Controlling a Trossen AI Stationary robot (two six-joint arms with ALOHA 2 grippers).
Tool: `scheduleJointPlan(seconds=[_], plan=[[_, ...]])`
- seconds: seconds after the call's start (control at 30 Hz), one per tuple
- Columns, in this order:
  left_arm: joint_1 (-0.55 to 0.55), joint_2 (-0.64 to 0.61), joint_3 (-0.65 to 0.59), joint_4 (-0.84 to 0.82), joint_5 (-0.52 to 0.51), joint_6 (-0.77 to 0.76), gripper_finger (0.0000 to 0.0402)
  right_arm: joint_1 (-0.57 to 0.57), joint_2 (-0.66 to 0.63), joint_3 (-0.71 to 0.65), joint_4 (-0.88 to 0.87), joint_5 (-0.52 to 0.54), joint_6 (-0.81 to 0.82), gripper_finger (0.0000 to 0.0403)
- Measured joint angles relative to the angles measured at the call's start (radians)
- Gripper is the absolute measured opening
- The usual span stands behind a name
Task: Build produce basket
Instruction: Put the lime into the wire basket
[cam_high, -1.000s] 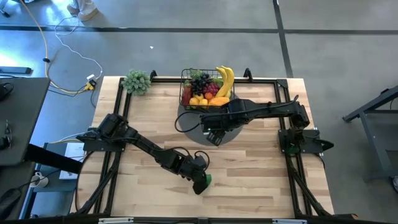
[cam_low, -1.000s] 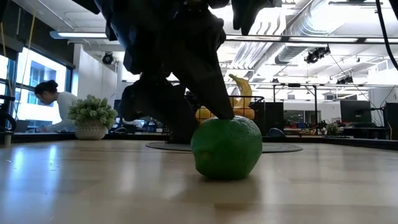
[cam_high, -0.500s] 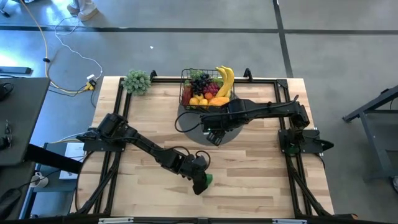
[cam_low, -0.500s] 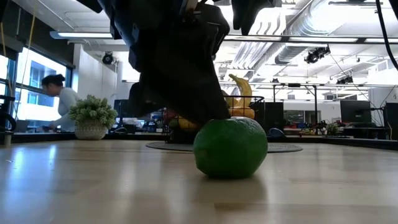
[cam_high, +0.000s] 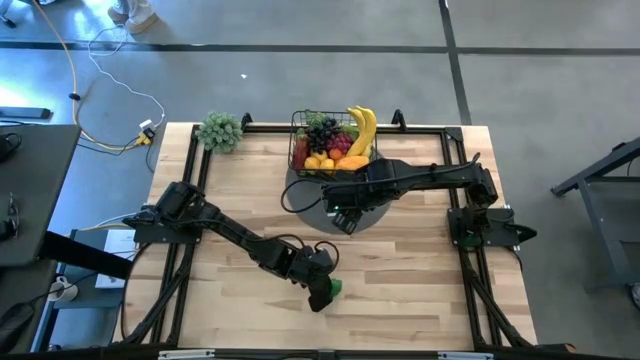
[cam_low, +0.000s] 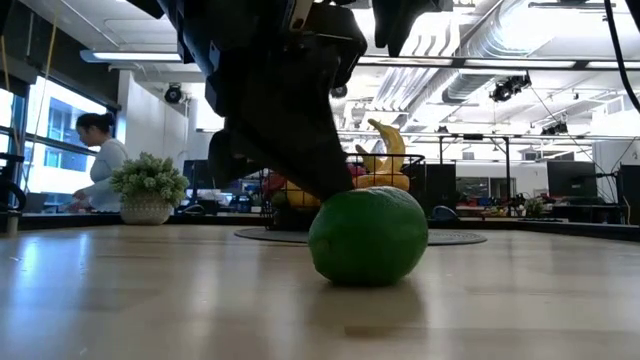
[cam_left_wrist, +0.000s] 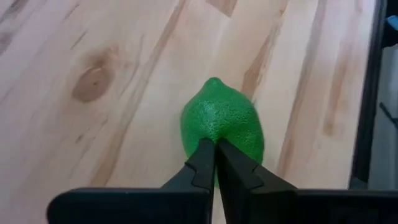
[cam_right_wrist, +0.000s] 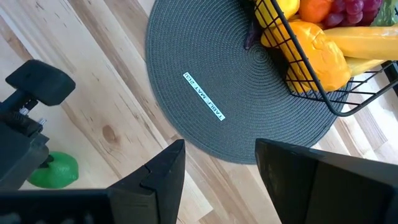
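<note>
Left gripper (cam_left_wrist: 214, 149) is clenched empty atop the lime (cam_left_wrist: 222, 127); right gripper (cam_right_wrist: 217, 162), released, hovers at the mat's (cam_right_wrist: 211, 74) six o'clock.

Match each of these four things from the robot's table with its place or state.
Things:
1. lime
2. basket
3. left gripper
4. right gripper

Places or states:
A. open, above the grey mat
B. shut, its tips at the green fruit
C. full of fruit, on the mat's far side
D. lying on the bare wood near the table's front

Pairs: 1-D, 2-C, 3-B, 4-A
</note>
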Motion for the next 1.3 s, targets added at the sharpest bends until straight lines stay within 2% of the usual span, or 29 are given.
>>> scheduleJointPlan(seconds=[0.17,0.47,0.73,0.97,1.17,1.3], plan=[[0.001,-0.022,-0.002,-0.038,0.000,0.014,0.0000,0.000,0.000,0.000,0.000,-0.010,0.000,0.0177],[0.027,-0.042,-0.006,-0.191,-0.005,0.043,0.0001,0.038,0.000,0.000,-0.011,-0.133,0.042,0.0177],[0.026,-0.062,-0.004,-0.270,-0.022,0.043,0.0001,0.164,0.000,0.000,-0.012,-0.099,0.071,0.0177],[0.031,-0.145,-0.003,-0.536,-0.093,0.043,0.0000,0.256,0.000,0.000,-0.011,-0.099,0.102,0.0177],[0.047,-0.224,-0.003,-0.728,-0.143,0.043,0.0000,0.302,0.000,0.000,-0.003,-0.099,0.055,0.0180],[0.075,-0.275,-0.002,-0.840,-0.151,0.043,0.0000,0.315,0.001,0.000,0.035,-0.099,-0.001,0.0199]])
